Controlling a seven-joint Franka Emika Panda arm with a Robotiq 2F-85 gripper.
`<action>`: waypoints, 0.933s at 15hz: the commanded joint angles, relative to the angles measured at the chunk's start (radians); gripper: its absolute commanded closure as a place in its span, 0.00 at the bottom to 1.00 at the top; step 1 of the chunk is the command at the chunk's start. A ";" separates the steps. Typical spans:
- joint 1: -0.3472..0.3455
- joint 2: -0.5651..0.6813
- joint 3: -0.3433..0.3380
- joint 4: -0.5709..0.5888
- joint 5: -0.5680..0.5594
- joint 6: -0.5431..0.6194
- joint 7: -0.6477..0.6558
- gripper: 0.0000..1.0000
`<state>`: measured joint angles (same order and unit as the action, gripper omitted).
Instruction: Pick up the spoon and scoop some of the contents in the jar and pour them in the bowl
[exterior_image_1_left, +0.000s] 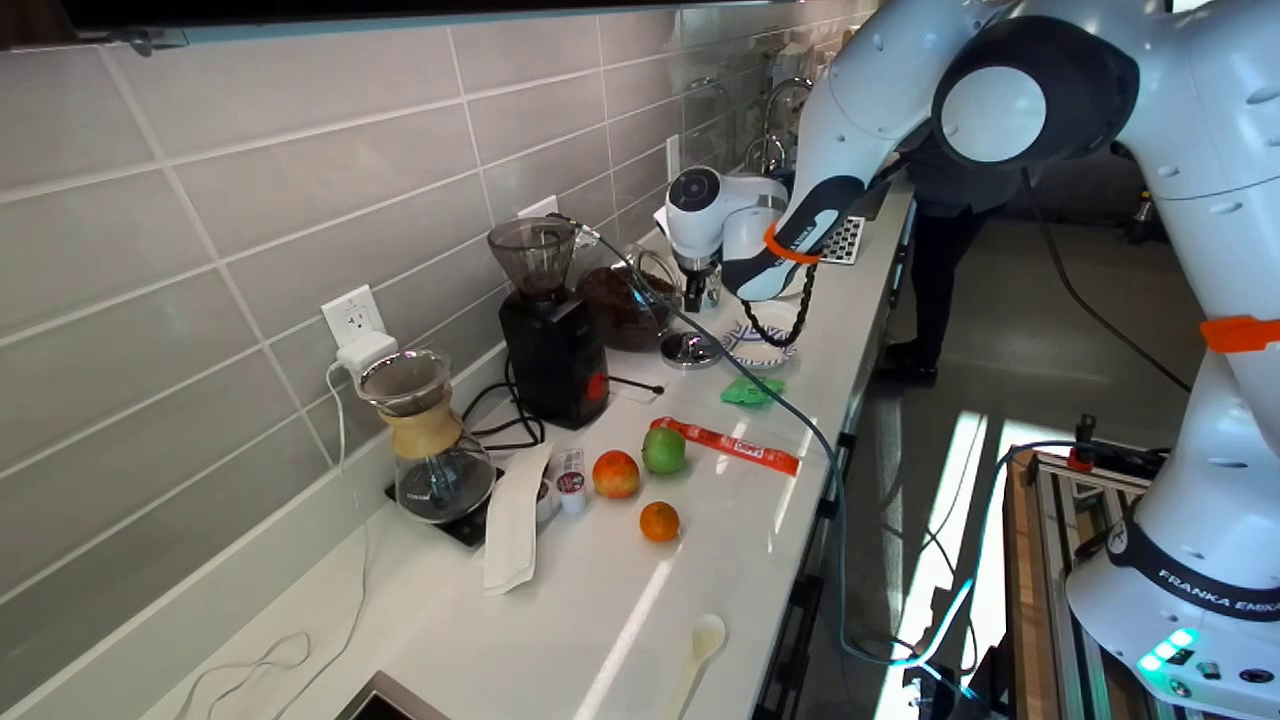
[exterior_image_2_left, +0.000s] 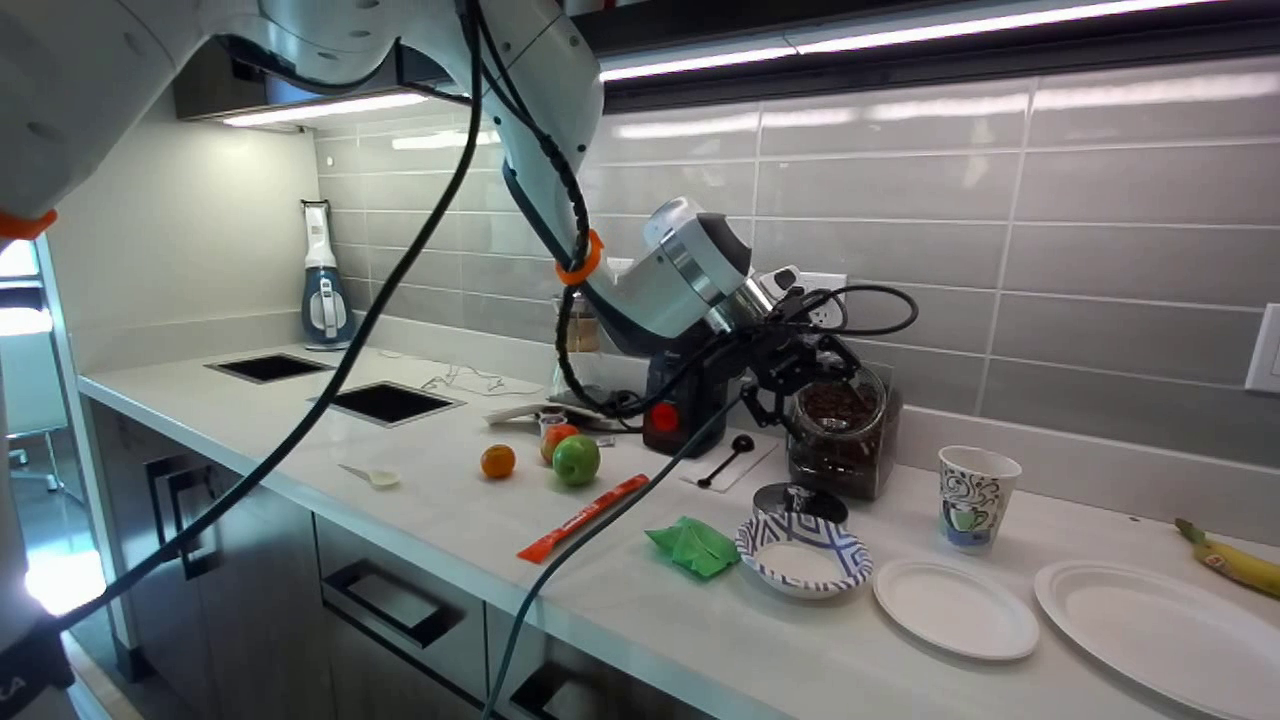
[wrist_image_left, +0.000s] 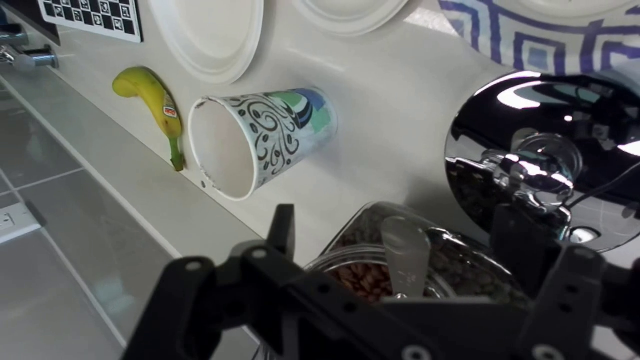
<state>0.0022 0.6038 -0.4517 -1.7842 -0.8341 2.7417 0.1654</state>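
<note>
- My pincer (wrist_image_left: 398, 227) gaped wide, empty, near the jar (exterior_image_2_left: 845, 455).
- Closing off-centre, I judged, might knock the clear spoon handle (wrist_image_left: 407, 252) down into the beans (wrist_image_left: 359, 281).

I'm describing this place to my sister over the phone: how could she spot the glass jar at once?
Start at the long white counter along the tiled wall and find the black grinder with a red disc. In both exterior views, the glass jar stands just right of it. Unlike the tan-collared carafe on the grinder's other side, it holds brown beans.
</note>
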 joint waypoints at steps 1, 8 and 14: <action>0.028 0.029 -0.028 -0.002 -0.122 0.019 0.154 0.00; 0.083 0.066 -0.085 0.009 -0.289 0.021 0.414 0.00; 0.115 0.095 -0.117 0.036 -0.357 0.013 0.533 0.11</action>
<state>0.0934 0.6646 -0.5366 -1.7741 -1.1413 2.7418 0.6236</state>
